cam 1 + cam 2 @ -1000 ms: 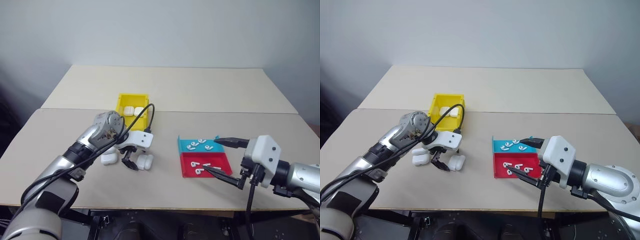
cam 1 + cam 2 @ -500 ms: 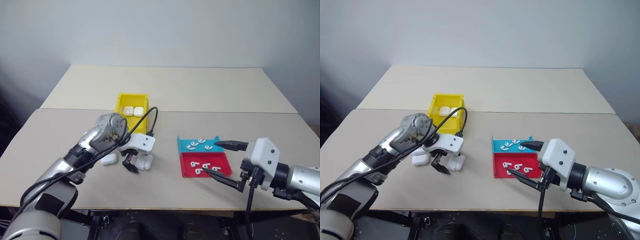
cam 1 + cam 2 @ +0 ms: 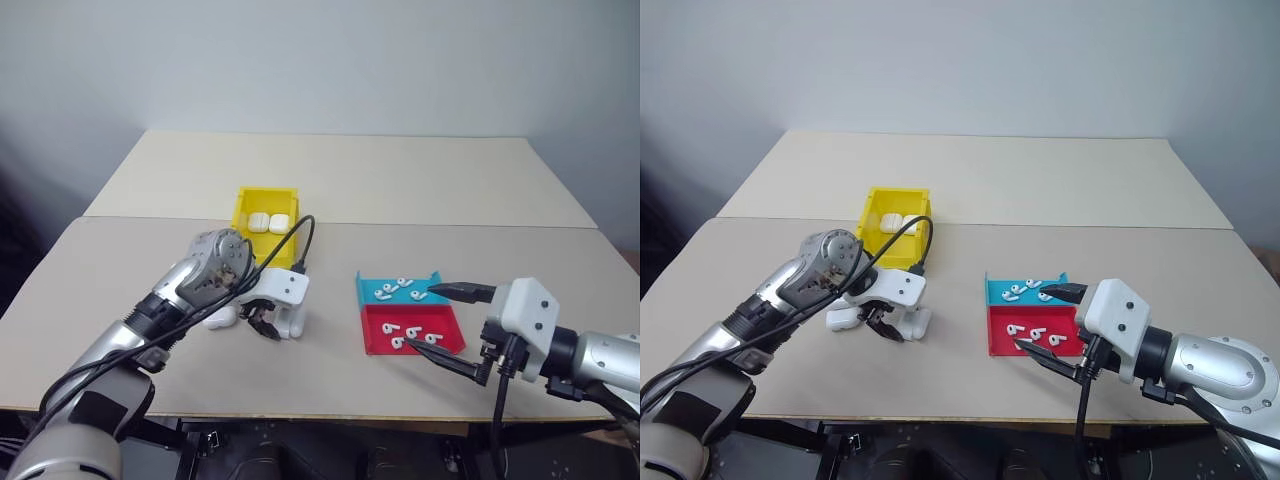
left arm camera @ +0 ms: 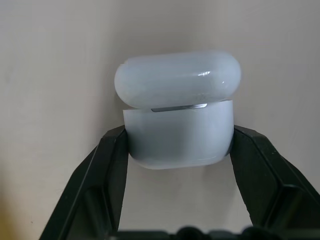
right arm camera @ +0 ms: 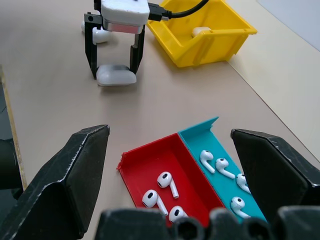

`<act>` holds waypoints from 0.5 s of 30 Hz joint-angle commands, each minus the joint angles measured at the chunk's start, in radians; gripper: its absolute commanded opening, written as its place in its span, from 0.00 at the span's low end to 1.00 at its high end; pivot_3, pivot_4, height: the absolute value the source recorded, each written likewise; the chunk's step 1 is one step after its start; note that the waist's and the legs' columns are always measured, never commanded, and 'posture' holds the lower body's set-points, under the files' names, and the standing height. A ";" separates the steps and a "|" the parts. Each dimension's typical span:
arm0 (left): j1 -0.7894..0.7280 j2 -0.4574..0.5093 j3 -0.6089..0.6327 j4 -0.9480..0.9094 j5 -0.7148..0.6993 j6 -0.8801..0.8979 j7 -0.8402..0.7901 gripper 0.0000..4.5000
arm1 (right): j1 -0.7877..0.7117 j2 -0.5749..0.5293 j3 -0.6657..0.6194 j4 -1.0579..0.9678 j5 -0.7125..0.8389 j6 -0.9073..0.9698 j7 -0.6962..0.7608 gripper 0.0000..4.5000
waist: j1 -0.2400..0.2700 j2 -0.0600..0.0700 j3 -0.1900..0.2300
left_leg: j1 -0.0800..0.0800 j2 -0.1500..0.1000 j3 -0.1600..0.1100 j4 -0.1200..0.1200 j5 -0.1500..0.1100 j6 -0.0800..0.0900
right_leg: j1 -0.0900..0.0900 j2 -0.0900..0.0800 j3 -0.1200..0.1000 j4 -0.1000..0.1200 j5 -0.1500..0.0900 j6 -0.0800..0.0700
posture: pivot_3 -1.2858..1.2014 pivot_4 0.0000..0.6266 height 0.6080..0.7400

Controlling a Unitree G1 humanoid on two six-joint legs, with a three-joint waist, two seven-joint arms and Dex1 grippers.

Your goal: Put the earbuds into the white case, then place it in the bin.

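Note:
A white case (image 4: 177, 120) lies on the table with its lid open, and my left gripper (image 3: 268, 325) points down over it, shut on its lower half. In the left wrist view both black fingers (image 4: 112, 165) press against the case's sides. The earbuds (image 3: 397, 291) lie loose in a shallow teal-and-red tray (image 3: 367, 345), several in each half. My right gripper (image 3: 420, 314) hovers open just right of that tray with nothing between its fingers (image 5: 75, 175). The yellow bin (image 3: 243, 205) stands behind the left gripper with two white cases (image 3: 268, 222) inside.
Another white case (image 3: 218, 318) lies on the table just left of the held one. A black cable loops from the left wrist up over the bin's near wall. The table's front edge runs close below both grippers.
My left gripper's fingers have closed onto the white case that stood between them. The right gripper has kept still and open.

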 commanded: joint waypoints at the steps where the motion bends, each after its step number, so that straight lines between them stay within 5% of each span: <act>1: 0.019 0.004 0.094 -0.006 -0.057 0.010 0.051 0.62 | -0.007 0.004 -0.016 -0.013 -0.002 -0.029 0.005 1.00 | 0.003 0.000 0.000 | 0.000 0.000 0.000 0.000 0.000 0.000 | 0.000 0.000 0.000 0.000 0.000 0.000 | 0.52 0.24 1.00; 6: 0.091 -0.022 0.415 0.012 -0.314 -0.054 0.181 0.62 | -0.031 0.003 -0.025 0.015 0.023 -0.022 0.019 1.00 | -0.004 0.000 0.000 | -0.001 0.001 0.000 -0.001 0.000 0.000 | -0.002 0.000 0.000 0.000 0.000 0.000 | 0.52 0.24 1.00; 10: 0.135 -0.070 0.535 -0.084 -0.397 0.005 0.322 0.62 | -0.061 0.003 -0.020 0.058 0.042 -0.019 0.033 1.00 | -0.007 0.000 0.000 | -0.001 0.000 0.000 0.000 0.000 0.000 | -0.001 0.000 0.000 0.000 0.000 0.000 | 0.52 0.24 1.00; 15: 0.238 -0.241 0.684 -0.368 -0.683 0.213 0.503 0.62 | -0.156 0.000 0.041 0.157 0.029 -0.035 0.079 1.00 | -0.009 0.000 0.000 | -0.001 0.000 0.000 0.000 0.000 0.000 | 0.000 -0.001 -0.001 0.000 0.000 0.000 | 0.52 0.24 1.00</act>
